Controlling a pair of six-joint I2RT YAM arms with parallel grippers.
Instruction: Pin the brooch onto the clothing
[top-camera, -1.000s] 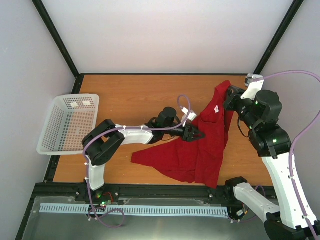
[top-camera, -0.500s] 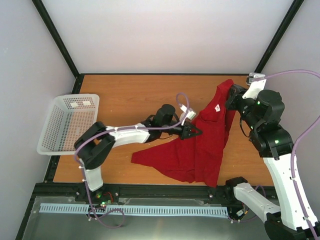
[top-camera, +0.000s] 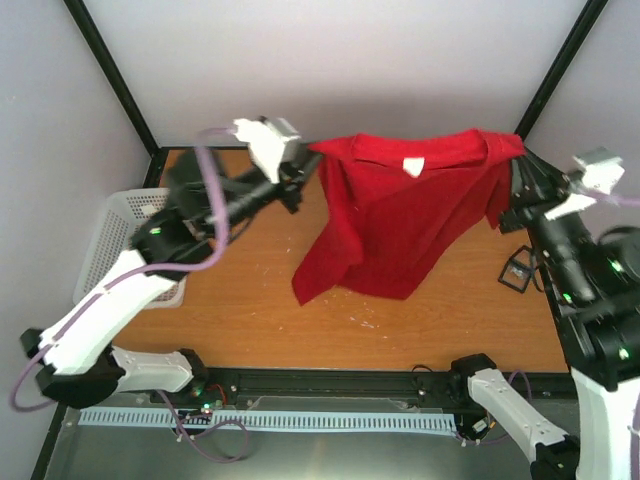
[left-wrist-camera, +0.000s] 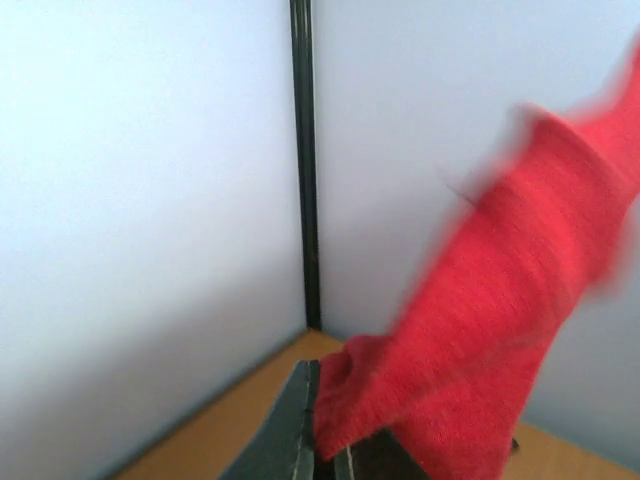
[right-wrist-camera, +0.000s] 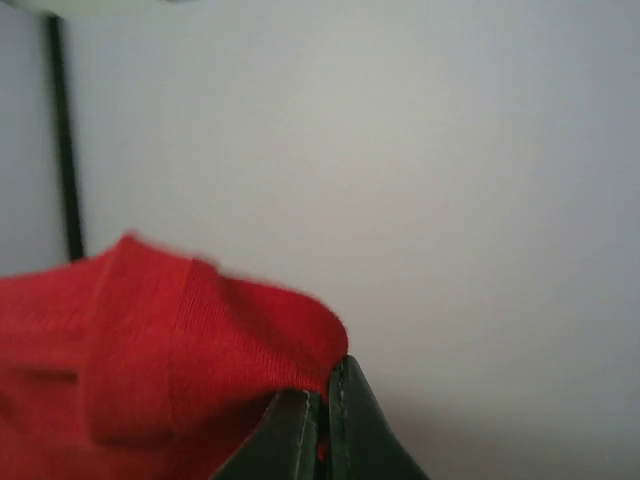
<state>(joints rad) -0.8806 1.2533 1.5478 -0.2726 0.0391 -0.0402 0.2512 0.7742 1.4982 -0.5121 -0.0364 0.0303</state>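
T-shirt hangs spread above table; left fingers and right fingers each clamped on a shoulder. On table, small dark item, possibly brooch.

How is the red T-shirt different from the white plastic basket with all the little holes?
The red T-shirt is plain cloth, while the white plastic mesh basket is a grid of holes. The T-shirt hangs in the air, stretched between the left gripper and the right gripper, both shut on it; the basket sits low at the left edge of the wooden table, held by neither.
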